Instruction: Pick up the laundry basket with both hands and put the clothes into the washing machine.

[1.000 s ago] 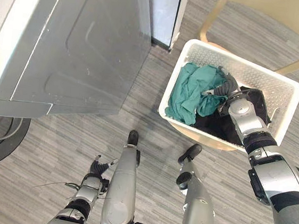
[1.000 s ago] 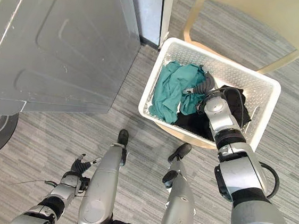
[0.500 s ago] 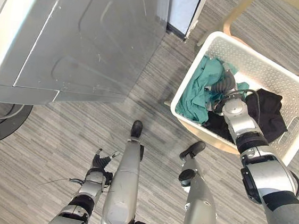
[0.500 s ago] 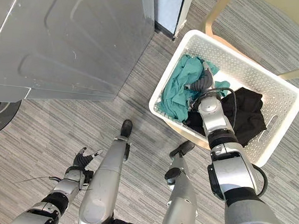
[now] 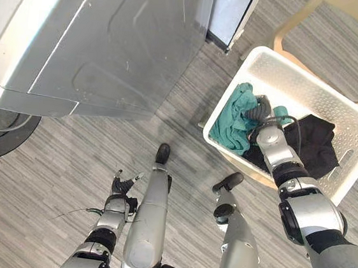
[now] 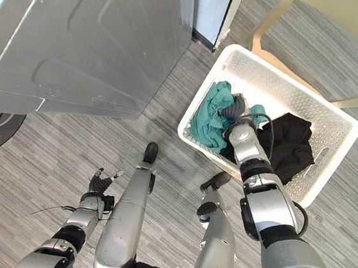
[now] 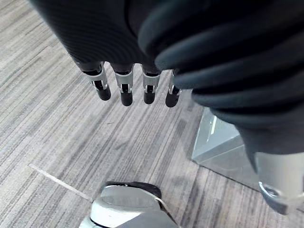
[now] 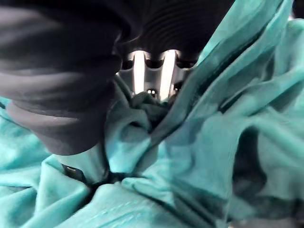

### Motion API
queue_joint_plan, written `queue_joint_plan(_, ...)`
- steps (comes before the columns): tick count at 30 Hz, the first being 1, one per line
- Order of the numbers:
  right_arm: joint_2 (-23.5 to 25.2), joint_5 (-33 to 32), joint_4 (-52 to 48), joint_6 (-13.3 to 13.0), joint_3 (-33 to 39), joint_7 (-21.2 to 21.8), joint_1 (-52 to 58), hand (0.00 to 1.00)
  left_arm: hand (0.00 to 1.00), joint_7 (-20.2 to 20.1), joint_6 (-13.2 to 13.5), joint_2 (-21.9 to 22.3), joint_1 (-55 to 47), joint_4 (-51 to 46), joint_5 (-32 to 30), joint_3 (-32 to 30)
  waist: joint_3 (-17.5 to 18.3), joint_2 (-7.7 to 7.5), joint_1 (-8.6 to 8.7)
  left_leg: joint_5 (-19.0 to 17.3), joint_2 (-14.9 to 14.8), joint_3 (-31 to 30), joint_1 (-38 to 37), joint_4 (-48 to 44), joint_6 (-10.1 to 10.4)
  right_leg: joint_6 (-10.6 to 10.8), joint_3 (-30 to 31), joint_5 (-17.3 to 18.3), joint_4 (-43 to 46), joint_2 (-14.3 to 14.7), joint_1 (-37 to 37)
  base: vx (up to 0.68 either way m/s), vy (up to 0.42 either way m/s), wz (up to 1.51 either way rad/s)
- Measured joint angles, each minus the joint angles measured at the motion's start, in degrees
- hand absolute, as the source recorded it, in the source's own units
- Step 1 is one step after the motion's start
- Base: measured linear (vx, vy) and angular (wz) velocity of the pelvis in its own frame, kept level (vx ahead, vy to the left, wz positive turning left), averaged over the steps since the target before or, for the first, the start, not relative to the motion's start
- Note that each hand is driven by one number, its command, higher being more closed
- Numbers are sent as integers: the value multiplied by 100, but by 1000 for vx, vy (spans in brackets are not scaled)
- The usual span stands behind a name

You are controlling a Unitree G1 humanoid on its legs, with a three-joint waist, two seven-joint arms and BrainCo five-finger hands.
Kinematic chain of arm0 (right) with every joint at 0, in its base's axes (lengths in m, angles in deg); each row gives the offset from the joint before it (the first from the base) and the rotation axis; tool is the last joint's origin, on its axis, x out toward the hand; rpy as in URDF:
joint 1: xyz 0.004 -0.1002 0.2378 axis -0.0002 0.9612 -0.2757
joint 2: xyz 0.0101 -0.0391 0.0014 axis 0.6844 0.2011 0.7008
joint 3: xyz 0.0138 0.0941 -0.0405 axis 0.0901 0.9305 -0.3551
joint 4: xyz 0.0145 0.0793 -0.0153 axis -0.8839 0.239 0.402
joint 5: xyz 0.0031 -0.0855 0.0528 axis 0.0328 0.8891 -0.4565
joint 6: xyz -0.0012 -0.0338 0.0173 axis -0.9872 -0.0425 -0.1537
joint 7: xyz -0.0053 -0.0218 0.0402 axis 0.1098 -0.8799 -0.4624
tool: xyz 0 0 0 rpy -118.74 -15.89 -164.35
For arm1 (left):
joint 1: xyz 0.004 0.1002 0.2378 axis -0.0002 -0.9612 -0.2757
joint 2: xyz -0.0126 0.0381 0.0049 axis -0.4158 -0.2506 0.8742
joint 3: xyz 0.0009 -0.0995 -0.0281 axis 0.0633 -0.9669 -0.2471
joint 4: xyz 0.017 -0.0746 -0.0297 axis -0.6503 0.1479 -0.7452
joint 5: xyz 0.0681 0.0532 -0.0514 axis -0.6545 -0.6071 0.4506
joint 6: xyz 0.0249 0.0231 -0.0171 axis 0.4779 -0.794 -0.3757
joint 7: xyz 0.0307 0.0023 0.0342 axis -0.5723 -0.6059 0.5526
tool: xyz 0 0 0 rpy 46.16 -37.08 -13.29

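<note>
The basket point(image 5: 311, 90), white and perforated, sat on a wooden seat point(image 5: 258, 176) to the robot's front right, not lifted. Inside it a teal cloth point(image 5: 235, 117) lay bunched toward the end nearer the washer point(image 5: 112, 37), and a black cloth point(image 5: 316, 142) lay beside it toward the other end, the two touching near the middle. The right hand point(image 5: 259, 112) reached down into the basket between the two cloths and pressed into the teal one. In the right wrist view that hand point(image 8: 152, 28) was buried in teal folds that rose round it on every side, so whether it gripped the cloth or merely pushed into it could not be told. The washer stood well apart from the basket, to the robot's front left, a large grey box with a pressed panel on its upright side facing the basket. The left hand point(image 5: 121, 187) hung low at the robot's left side over the grey striped floor point(image 5: 65, 180), away from basket and washer alike, holding nothing; in its wrist view its fingers point(image 7: 123, 90) pointed out straight in a row, relaxed and wide.
</note>
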State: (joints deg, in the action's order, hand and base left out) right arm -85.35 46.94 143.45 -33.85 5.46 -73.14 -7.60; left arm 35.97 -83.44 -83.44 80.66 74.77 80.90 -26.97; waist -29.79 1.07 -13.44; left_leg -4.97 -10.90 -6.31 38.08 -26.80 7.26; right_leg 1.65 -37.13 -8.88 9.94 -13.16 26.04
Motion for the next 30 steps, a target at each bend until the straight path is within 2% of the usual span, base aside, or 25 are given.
queue_joint_plan(3, -7, -130, 36, 193, 351, 2, 137, 100, 0, -6, 7, 5, -24, -19, 48, -10, 8, -14, 16, 25, -2, 81, -200, 107, -5, 14, 82, 37, 3, -14, -114, -17, 17, -4)
queue_joint_plan(6, -38, -435, 18, 228, 817, -38, 298, 100, 0, -17, 8, 7, -77, 11, 255, -23, 9, -16, 47, 98, 16, 141, -446, 288, -2, 25, 94, 53, 2, -50, -269, -2, 4, 1)
queue_joint_plan(7, -50, -733, -28, 233, 988, -82, 389, 100, 0, -29, 17, 2, -155, 41, 365, -49, 25, -46, 74, 158, 43, 182, -594, 407, -1, 9, 107, 70, 20, -87, -337, 9, 16, 8)
queue_joint_plan(10, -53, -1273, -456, 233, 1441, -151, 588, 100, 0, -84, 25, -70, -435, 115, 643, -129, 86, -140, 238, 240, 97, 281, -935, 654, -6, 21, 180, 86, 20, -158, -501, 8, 17, -2)
queue_joint_plan(16, -30, -1904, -1622, 197, 1821, -264, 1162, 100, 0, -304, 15, -78, -880, 355, 1066, -491, 151, -198, 322, 301, 135, 559, -1702, 994, -32, 92, 409, 138, 17, -228, -930, 34, 27, -14)
queue_joint_plan(18, 26, -1972, -2085, 188, 2029, -272, 1629, 100, 0, -415, 11, -48, -1141, 473, 1187, -680, 446, -232, 391, 471, 231, 560, -2053, 1388, -40, 154, 383, 208, 37, -319, -1113, 67, 15, 14)
queue_joint_plan(23, 277, -1969, -3425, 117, 2178, -252, 2673, 100, 0, -534, -3, 43, -1734, 431, 1351, -871, 1127, -216, 540, 558, 321, 580, -2599, 1864, -53, 269, 329, 302, -51, -394, -1494, 77, 25, 7)
queue_joint_plan(26, 429, -1953, -4046, -38, 2278, -218, 3070, 100, 0, -562, -2, 212, -2098, -296, 1349, -916, 1415, -218, 640, 557, 332, 605, -2925, 2031, -53, 293, 301, 282, -254, -347, -1812, 51, 14, -3)
queue_joint_plan(30, 715, -2152, -4876, -205, 2354, -79, 3478, 100, 0, -652, 10, 494, -2456, -1876, 1346, -844, 1833, -191, 680, 543, 295, 887, -3313, 2228, -57, 352, 474, 129, -675, -161, -2076, 29, 1, -32)
